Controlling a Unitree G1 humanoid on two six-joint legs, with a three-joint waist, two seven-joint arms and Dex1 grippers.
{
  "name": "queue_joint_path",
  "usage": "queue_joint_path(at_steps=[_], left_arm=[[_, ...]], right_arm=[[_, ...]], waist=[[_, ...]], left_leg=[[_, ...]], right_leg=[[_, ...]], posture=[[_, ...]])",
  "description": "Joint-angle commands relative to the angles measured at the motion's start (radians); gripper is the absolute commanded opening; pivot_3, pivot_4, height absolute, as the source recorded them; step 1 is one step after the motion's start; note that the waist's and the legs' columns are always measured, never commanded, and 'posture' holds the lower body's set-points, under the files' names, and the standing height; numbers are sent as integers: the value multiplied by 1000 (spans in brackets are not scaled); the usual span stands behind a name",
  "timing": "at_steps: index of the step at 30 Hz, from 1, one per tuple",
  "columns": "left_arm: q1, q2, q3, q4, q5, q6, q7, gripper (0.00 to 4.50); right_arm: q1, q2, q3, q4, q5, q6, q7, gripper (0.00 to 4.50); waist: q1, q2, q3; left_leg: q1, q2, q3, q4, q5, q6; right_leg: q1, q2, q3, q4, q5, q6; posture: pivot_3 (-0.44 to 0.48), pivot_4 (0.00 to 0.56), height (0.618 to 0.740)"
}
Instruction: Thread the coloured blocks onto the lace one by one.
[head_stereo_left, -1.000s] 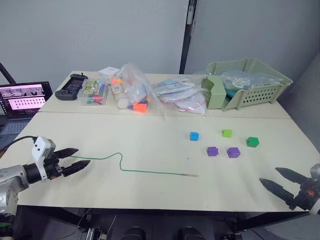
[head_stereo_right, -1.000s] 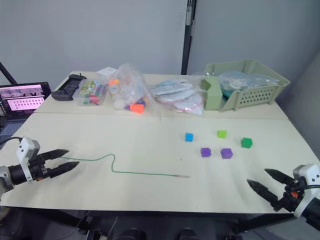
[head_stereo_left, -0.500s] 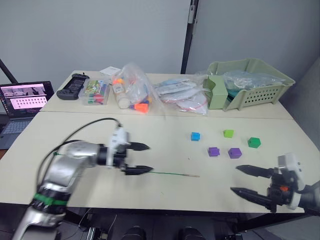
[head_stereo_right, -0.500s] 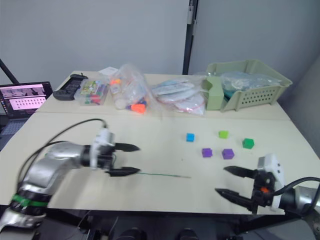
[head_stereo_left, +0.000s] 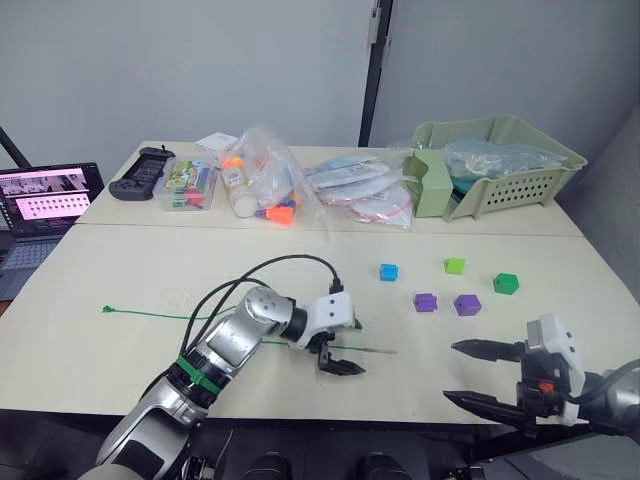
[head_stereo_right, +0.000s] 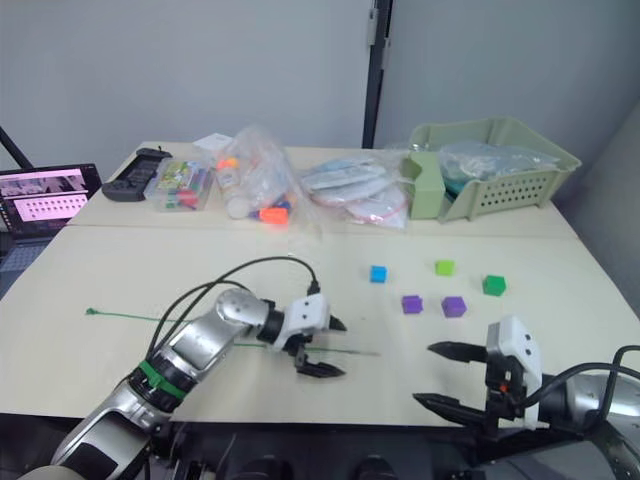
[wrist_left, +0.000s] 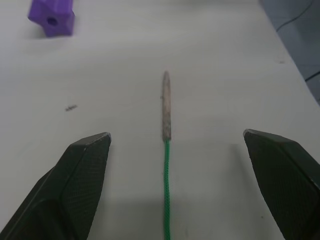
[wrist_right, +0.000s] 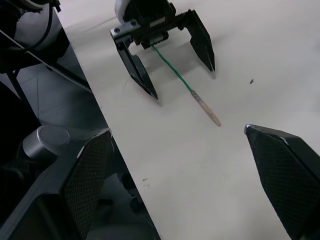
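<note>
The lace (head_stereo_left: 150, 314) lies along the table's front half, a thin green cord with its pale stiff tip (wrist_left: 165, 105) pointing right. My left gripper (head_stereo_left: 351, 345) is open and straddles the cord just behind the tip, without touching it. Five coloured blocks sit right of centre: blue (head_stereo_left: 388, 271), light green (head_stereo_left: 454, 265), darker green (head_stereo_left: 505, 283) and two purple (head_stereo_left: 425, 301) (head_stereo_left: 466, 305). Near the front right edge my right gripper (head_stereo_left: 466, 374) is open and empty, facing the tip from the right.
Along the back stand a green basket (head_stereo_left: 500, 165), clear bags of toys (head_stereo_left: 265, 180), a clear box of pens (head_stereo_left: 188, 185) and a black controller (head_stereo_left: 145, 170). A laptop (head_stereo_left: 45, 200) sits off the table's left. The table's front edge (head_stereo_left: 300, 405) is close to both grippers.
My left arm has swung from the lace's far left end across to its tip. The right gripper has moved left, in from the table's corner.
</note>
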Motion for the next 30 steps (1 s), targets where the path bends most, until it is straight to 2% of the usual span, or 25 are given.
queue_joint_path(at_steps=[1,10,13,18,24,30], left_arm=[[-30,-43,-21,50,37,-51,7,4476],[-41,-112,-43,187,79,-110,-21,4476],[-46,-140,-35,230,71,-108,-32,3629],[-48,-156,-35,287,84,-140,-49,1953],[-25,-147,-37,269,82,-144,-78,43],[-30,-147,-15,272,78,-142,-76,43]], right_arm=[[29,14,-32,-45,3,-17,-18,4499],[62,33,-46,-59,-1,-25,-50,4499],[65,38,-47,-60,0,-27,-59,4500],[64,41,-46,-58,-1,-29,-66,4500],[67,49,-44,-58,0,-36,-78,4500],[68,57,-34,-55,-6,-43,-90,4500]], waist=[[6,0,0],[19,0,0],[21,0,0],[21,0,0],[20,0,0],[20,0,0]], left_leg=[[0,0,0,0,0,0],[0,-1,0,1,0,0],[1,-1,0,2,0,0],[0,-1,0,2,0,0],[1,-1,0,2,0,0],[1,-1,0,2,0,0]], right_leg=[[0,0,0,0,0,0],[2,-1,0,0,0,1],[2,-1,0,0,0,1],[2,-1,0,0,0,1],[2,-1,0,0,0,1],[2,-1,0,0,0,1]], posture=[[0,150,740],[0,150,740],[0,150,740],[0,150,740],[0,150,740],[0,150,740]])
